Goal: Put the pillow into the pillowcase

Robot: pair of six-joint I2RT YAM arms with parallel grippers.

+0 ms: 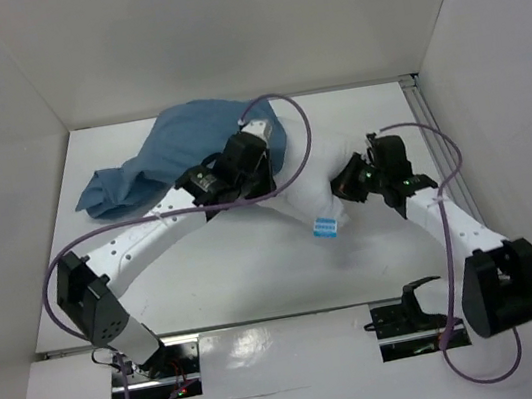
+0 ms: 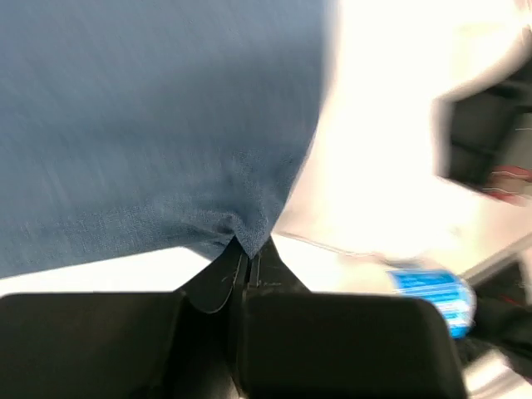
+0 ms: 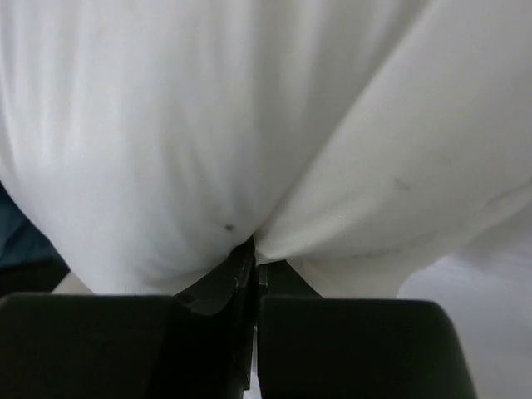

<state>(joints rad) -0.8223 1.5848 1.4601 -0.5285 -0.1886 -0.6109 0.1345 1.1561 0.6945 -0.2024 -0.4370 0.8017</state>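
Left hand [image 2: 248, 258] pinches pillowcase [image 2: 150, 125], seemingly its edge; right hand [image 3: 253, 258] pinches pillow [image 3: 208, 125].

The left forearm [image 1: 151, 240] is stretched toward 2 o'clock and the right forearm [image 1: 446, 216] toward 10 o'clock. The left gripper [image 2: 247, 249] and the right gripper [image 3: 252, 249] are both pressed fully closed.

White walls [image 1: 218, 25] enclose a white table [image 1: 257, 272] under bright, even light.
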